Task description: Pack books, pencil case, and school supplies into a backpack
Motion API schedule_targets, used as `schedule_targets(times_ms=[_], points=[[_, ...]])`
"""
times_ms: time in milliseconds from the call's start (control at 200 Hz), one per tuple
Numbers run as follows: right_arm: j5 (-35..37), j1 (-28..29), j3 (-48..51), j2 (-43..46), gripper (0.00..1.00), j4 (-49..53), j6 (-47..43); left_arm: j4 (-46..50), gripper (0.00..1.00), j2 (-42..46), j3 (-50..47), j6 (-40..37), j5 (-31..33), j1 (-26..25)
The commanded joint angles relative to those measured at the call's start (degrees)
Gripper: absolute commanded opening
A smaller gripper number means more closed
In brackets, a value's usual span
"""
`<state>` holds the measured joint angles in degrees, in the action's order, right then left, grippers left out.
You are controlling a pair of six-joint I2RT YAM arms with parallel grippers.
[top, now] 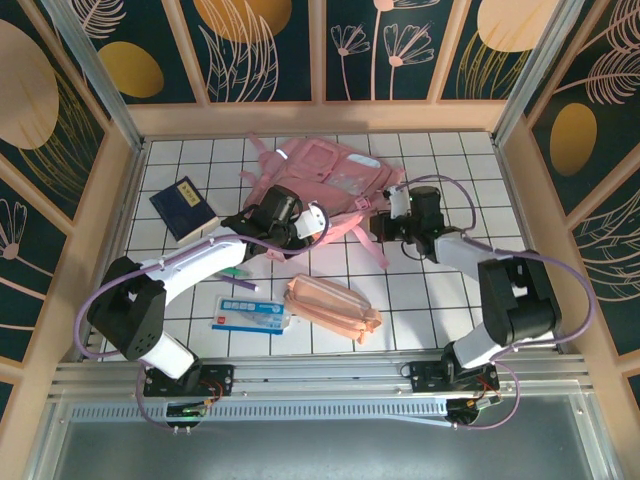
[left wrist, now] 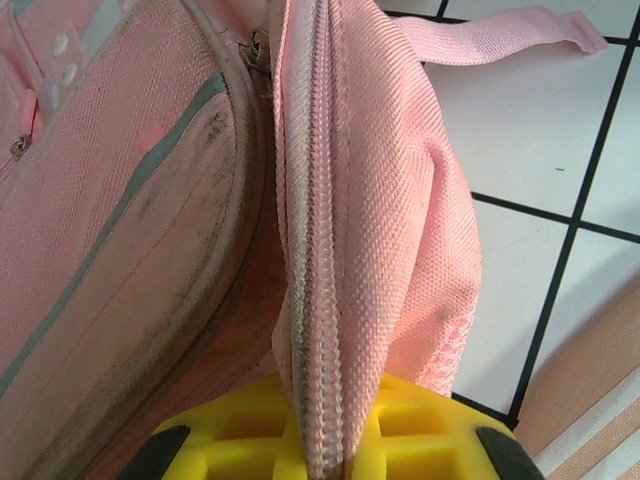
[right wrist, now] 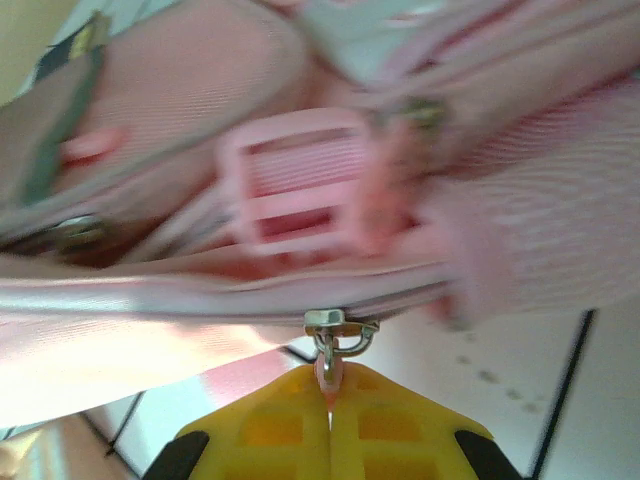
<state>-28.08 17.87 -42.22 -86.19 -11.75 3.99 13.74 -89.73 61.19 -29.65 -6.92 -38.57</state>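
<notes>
The pink backpack (top: pixel 330 172) lies at the back middle of the tiled table. My left gripper (top: pixel 318 222) is shut on the backpack's zipper edge (left wrist: pixel 318 250), a fold of pink fabric pinched between the yellow pads (left wrist: pixel 440 420). Just right of it, my right gripper (top: pixel 378 222) is shut on the pink zipper pull (right wrist: pixel 329 375), which hangs from the metal slider (right wrist: pixel 340 325). A navy booklet (top: pixel 183 207) lies at the left. Near the front lie the peach pencil case (top: pixel 333 308), the white-and-blue packet (top: pixel 250 313) and a green pen (top: pixel 237 270).
Wooden walls (top: pixel 120 190) close in the table on the left, back and right. A metal rail (top: pixel 320 380) with both arm bases runs along the near edge. A pink strap (left wrist: pixel 500 35) trails over the tiles beside the backpack.
</notes>
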Motion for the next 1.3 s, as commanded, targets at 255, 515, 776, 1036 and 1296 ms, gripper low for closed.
schedule_targets(times_ms=[255,515,776,1036,1296], points=[[-4.61,11.56,-4.52,5.19,0.00,8.65,-0.51,-9.70,0.00,-3.57,3.16,5.47,-7.59,0.29],[-3.83,11.47,-2.59,6.56,0.00,11.89,0.42,-15.34,0.35,-4.92,2.92,12.80,-11.23,0.29],[-4.51,5.87,-7.53,6.61,0.00,18.83,4.59,-14.19,0.59,4.75,-2.62,16.14,-1.57,1.04],[0.39,5.94,-7.48,6.30,0.00,20.92,5.11,-0.55,0.99,11.22,-4.57,49.05,14.75,7.62],[1.56,5.70,-10.29,4.16,0.00,22.10,5.67,1.88,0.99,9.40,-12.71,70.84,11.73,12.30]])
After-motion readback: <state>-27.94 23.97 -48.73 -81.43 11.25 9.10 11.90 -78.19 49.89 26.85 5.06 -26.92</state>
